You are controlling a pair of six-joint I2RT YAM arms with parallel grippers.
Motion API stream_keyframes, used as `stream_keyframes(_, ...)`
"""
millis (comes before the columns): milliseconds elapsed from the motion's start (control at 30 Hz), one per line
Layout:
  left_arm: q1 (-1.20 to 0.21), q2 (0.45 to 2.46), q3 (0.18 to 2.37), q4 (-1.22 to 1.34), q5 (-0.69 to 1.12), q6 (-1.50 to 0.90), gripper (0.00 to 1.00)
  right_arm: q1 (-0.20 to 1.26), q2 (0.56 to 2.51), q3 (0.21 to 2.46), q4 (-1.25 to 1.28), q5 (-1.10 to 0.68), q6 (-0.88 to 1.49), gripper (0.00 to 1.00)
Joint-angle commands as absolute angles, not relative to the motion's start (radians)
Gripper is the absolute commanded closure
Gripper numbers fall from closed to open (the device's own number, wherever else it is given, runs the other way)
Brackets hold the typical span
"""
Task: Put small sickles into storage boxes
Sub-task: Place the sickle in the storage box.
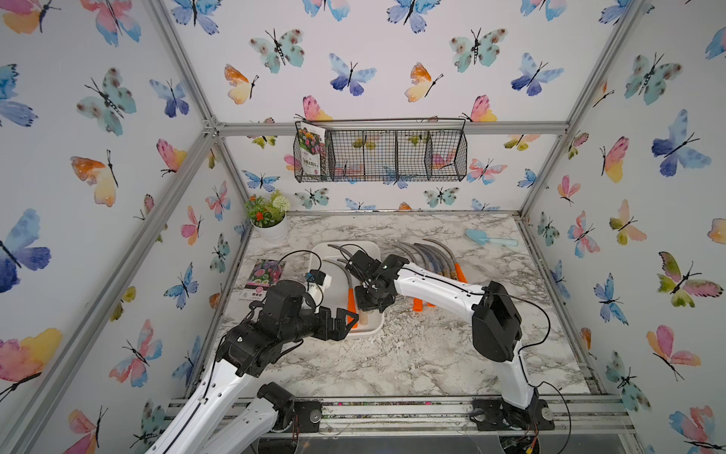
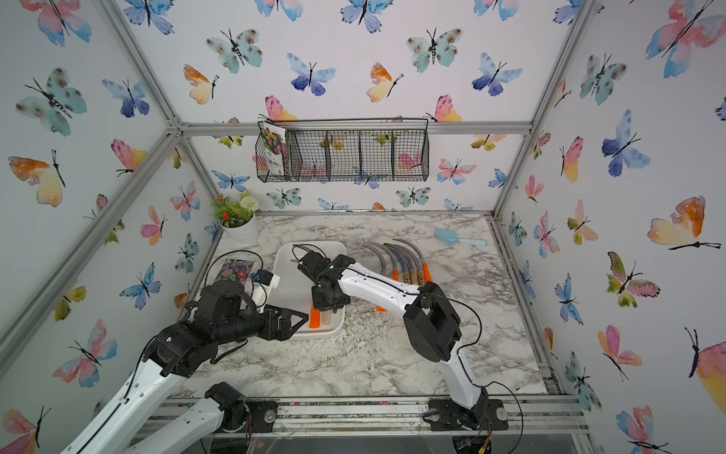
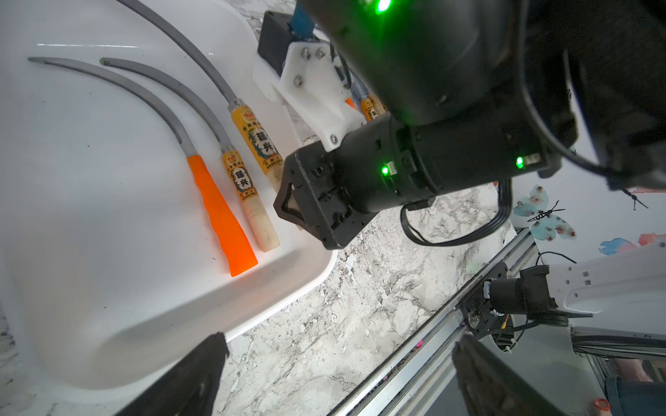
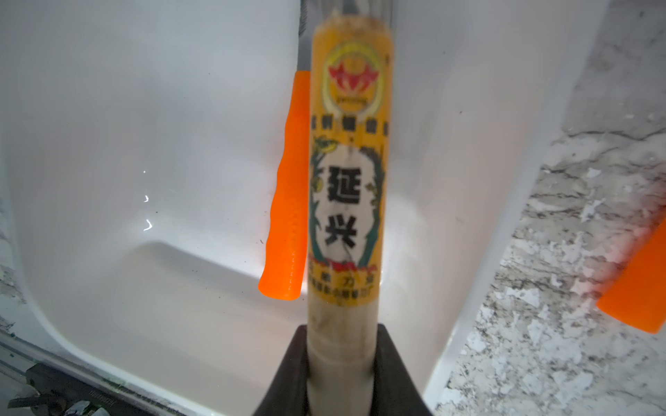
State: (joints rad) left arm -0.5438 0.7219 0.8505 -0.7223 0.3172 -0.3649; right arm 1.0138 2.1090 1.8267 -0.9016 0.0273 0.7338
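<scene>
Marble-look tabletop [image 1: 432, 353] inside a butterfly-papered booth, w/ a white tray [image 1: 371, 333] left of centre. Over the tray's right side the right gripper [image 4: 342, 360] is clamped on the bare butt end of a wood-handled sickle [image 4: 346, 180], blade pointing far. It is prob. gripped there to stay clear of the blade & to match the two lying inside, an orange-handled sickle [image 3: 220, 219] and a second wooden one [image 3: 248, 201]. Those lie handles near, blades far, so the curves nest. Can't tell if the held one touches the tray floor yet.

By the tray's near-left corner the left gripper [image 3: 338, 342] hangs empty, jaws wide apart, maybe ready to steady the tray. On the marble just right of the tray, a row of loose sickles [image 1: 432, 255] waits.

Handle label: gold, red crown emblem, big black "延兴"; smaller print too blurred. Left of tray, seed pkt [image 1: 263, 277]: text unreadable.
</scene>
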Motion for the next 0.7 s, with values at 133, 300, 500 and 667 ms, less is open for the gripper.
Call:
stream_keyframes(133, -0.547, 0.691, 0.846, -0.774, 0.276, -0.376, 0.02, 1.023, 2.172, 1.858, -0.879, -0.003, 0.743, 0.98)
stream_keyframes(300, -0.546, 0.693, 0.847, -0.778, 0.267, -0.373, 0.02, 1.023, 2.207, 1.874, -0.866, -0.024, 0.739, 0.96)
stream_keyframes(500, -0.546, 0.706, 0.848, -0.775, 0.263, -0.372, 0.02, 1.023, 2.255, 1.925, -0.869, -0.037, 0.729, 0.94)
stream_keyframes(667, -0.546, 0.712, 0.847, -0.771, 0.259, -0.370, 0.02, 1.023, 2.292, 1.955, -0.866, -0.039, 0.720, 0.86)
